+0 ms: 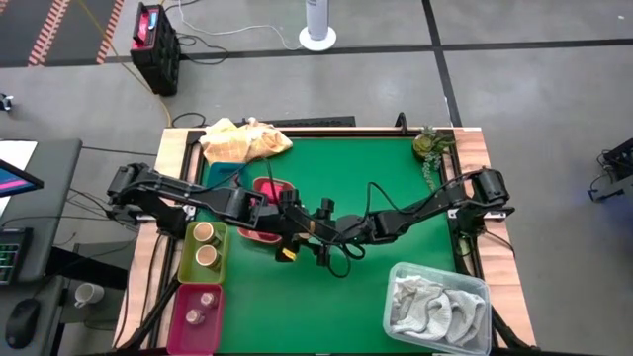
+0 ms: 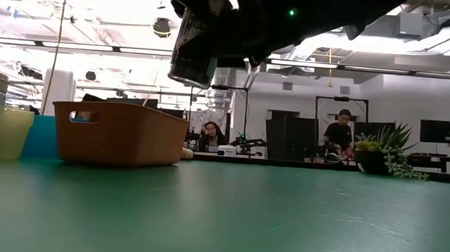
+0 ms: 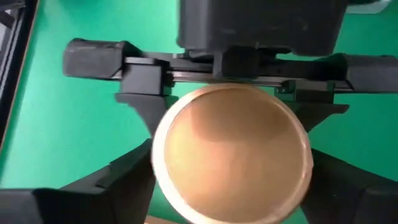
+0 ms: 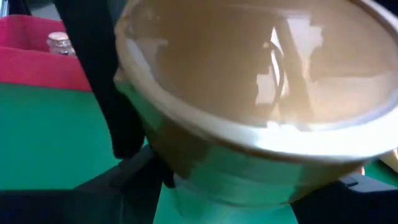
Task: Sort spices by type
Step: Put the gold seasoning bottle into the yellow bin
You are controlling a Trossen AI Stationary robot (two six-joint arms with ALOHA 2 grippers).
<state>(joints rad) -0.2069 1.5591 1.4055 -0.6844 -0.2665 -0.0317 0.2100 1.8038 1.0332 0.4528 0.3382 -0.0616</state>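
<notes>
A clear cylindrical jar (image 3: 231, 155) with a tan lid (image 4: 261, 68) is held above the green mat near the table's middle, between both grippers. My left gripper (image 3: 231, 186) comes from the left and my right gripper (image 4: 249, 193) from the right; they meet at the jar (image 1: 297, 232), which the arms hide in the high view. The right is shut on the jar; the left is still closing. Two more tan-lidded jars (image 1: 205, 244) stand in the lime tray (image 1: 188, 265). Small clear jars (image 1: 198, 307) stand in the magenta tray (image 1: 216, 321). My left gripper is closing on the jar's round wall (image 3: 158, 177) with its two fingers, one on each side. The jar's round face is turned toward the wrist camera. The jar is lifted clear of the mat. My right gripper pinches the jar's wall (image 3: 163, 121) from the opposite side, its two fingers (image 3: 142, 106) standing on either side of the jar. In its own wrist view the fingers (image 4: 134, 171) sit on the wall beyond the clear base's rim.
The salmon tray (image 1: 259, 235) lies under the left arm. A yellow cloth (image 1: 242, 141) lies at the far left, a potted plant (image 1: 427, 145) at the far right. A clear bin with a white-grey cloth (image 1: 435, 307) stands near right.
</notes>
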